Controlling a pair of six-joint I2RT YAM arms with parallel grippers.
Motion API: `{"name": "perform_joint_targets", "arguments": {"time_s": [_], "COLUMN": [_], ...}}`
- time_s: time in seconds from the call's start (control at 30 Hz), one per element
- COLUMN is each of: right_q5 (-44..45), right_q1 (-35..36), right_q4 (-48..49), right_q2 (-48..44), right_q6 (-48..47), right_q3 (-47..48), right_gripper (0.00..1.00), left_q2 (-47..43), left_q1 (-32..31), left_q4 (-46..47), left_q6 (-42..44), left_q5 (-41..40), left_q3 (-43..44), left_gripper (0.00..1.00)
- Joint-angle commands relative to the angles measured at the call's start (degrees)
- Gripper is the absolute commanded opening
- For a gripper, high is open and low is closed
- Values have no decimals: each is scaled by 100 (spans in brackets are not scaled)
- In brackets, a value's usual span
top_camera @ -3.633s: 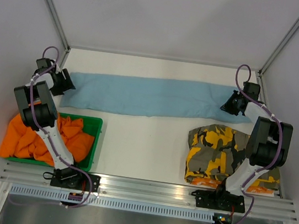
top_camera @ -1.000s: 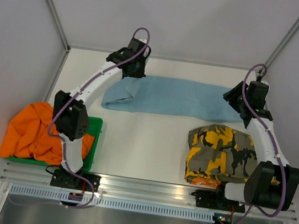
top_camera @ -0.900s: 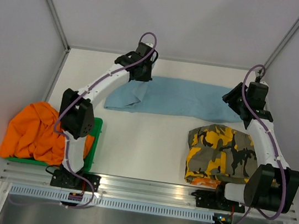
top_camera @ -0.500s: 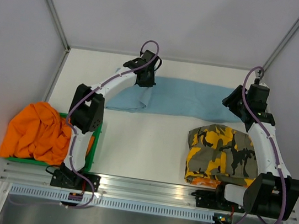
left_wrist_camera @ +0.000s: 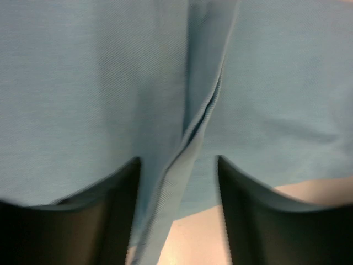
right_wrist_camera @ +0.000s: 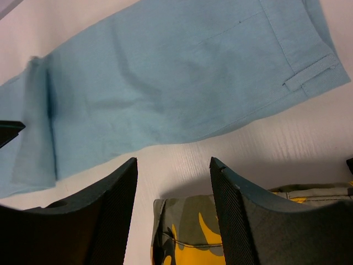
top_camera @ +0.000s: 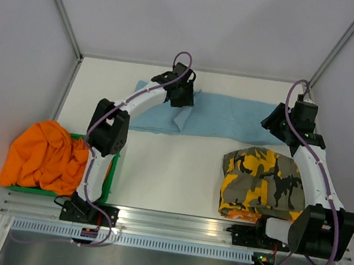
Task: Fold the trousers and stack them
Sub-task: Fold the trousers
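Observation:
Light blue trousers [top_camera: 232,117] lie lengthwise along the far side of the table. Their left leg end is folded over to the right, and its edge [top_camera: 179,117] lies on the cloth. My left gripper [top_camera: 183,100] hovers just above that fold. In the left wrist view its jaws [left_wrist_camera: 177,165] stand apart, with the fold's edge [left_wrist_camera: 193,132] running between them. My right gripper [top_camera: 274,124] is open and empty above the table beside the waist end [right_wrist_camera: 298,72], near a folded camouflage pair [top_camera: 262,181].
A green basket [top_camera: 112,163] with an orange heap of clothes [top_camera: 35,155] stands at the near left. The camouflage pair also shows under my right fingers in the right wrist view [right_wrist_camera: 198,232]. Walls enclose the table on the left, right and far sides.
My left gripper has swept from the far left to the middle, carrying the leg end over the trousers. My right gripper has stayed near the waist end.

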Motion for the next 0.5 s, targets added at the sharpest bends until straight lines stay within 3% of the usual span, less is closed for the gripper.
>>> {"name": "perform_joint_targets", "arguments": {"time_s": [0.0, 0.1, 0.2, 0.33, 0.47], "right_q5": [-212, -712, -292, -458, -573], "right_q1": [1, 54, 387, 809, 1379], "right_q4": [5, 67, 14, 269, 419], "right_q2": [-79, -35, -79, 139, 806], "right_q6": [-167, -369, -571, -475, -387], "right_q3": [89, 142, 212, 308, 711], "right_gripper": [62, 64, 69, 72, 72], "left_q2": [-362, -800, -1328, -2259, -2577], "left_q1": [-37, -11, 182, 1049, 1972], "left_q4": [502, 292, 195, 581, 739], "left_q6": [-2, 252, 394, 192, 227], "left_q5": [734, 526, 42, 259, 797], "left_q3": [328, 180, -503, -1761, -2641], "left_gripper": [70, 87, 93, 94, 93]}}
